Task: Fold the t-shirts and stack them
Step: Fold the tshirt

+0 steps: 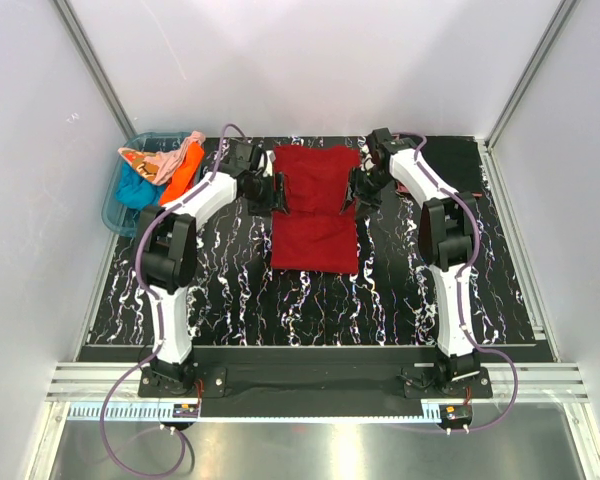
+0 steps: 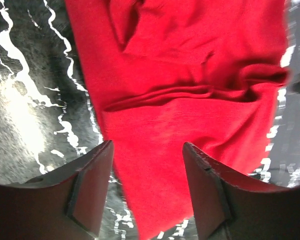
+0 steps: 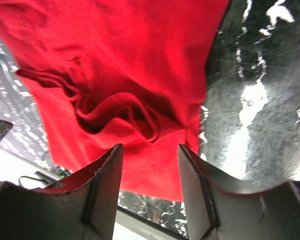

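A dark red t-shirt [image 1: 315, 205] lies flat at the back middle of the mat, partly folded, with a crease across its middle [image 2: 190, 65] [image 3: 115, 60]. My left gripper [image 1: 273, 193] [image 2: 147, 150] hovers open over the shirt's left edge, the cloth showing below the gap and nothing between the fingers. At the shirt's right edge my right gripper [image 1: 352, 195] [image 3: 150, 150] is open too, above a bunched fold near the hem. A black t-shirt [image 1: 456, 165] lies flat at the back right. Teal, orange and pale pink shirts [image 1: 160, 165] are heaped in the tub.
A blue translucent tub [image 1: 115, 205] stands at the back left, on the mat. The black marbled mat [image 1: 230, 290] covers the table between white walls. A metal rail [image 1: 310, 385] runs along the near edge at the arm bases.
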Robot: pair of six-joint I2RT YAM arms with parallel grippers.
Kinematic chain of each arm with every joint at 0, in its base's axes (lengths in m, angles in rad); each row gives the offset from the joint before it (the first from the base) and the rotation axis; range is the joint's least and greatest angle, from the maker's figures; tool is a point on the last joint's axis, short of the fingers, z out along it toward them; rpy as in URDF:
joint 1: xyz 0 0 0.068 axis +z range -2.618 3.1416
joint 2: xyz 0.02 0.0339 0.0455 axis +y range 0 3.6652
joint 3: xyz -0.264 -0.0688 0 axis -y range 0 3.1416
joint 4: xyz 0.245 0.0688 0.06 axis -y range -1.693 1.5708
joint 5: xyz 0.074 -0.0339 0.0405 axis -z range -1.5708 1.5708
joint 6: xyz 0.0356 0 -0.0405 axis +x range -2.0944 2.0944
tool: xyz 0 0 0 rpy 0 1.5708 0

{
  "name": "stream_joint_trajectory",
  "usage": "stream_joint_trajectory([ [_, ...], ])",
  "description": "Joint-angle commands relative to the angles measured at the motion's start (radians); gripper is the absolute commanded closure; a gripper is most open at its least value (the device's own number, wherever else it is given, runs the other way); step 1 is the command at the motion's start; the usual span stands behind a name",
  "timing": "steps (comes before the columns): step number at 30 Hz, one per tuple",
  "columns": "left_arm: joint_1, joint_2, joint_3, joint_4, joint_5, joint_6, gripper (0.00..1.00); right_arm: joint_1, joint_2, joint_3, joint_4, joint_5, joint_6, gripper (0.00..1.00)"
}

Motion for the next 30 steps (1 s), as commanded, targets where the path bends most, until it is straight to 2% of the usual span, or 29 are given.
stream_joint_trajectory([
  [1, -0.003, 0.027, 0.028, 0.002, -0.021, 0.074, 0.39, -0.003, 0.023, 0.04, -0.045, 0.045, -0.055, 0.46],
  [8, -0.004, 0.077, 0.039, 0.021, -0.032, 0.045, 0.45, -0.004, 0.047, 0.054, -0.034, 0.031, -0.053, 0.47],
  [20, -0.009, 0.131, 0.088, 0.027, -0.056, 0.04, 0.53, -0.001, 0.083, 0.102, -0.04, 0.014, -0.049, 0.55],
  [30, -0.01, 0.146, 0.111, 0.035, -0.024, 0.022, 0.67, -0.003, 0.098, 0.131, -0.053, -0.001, -0.049, 0.62],
])
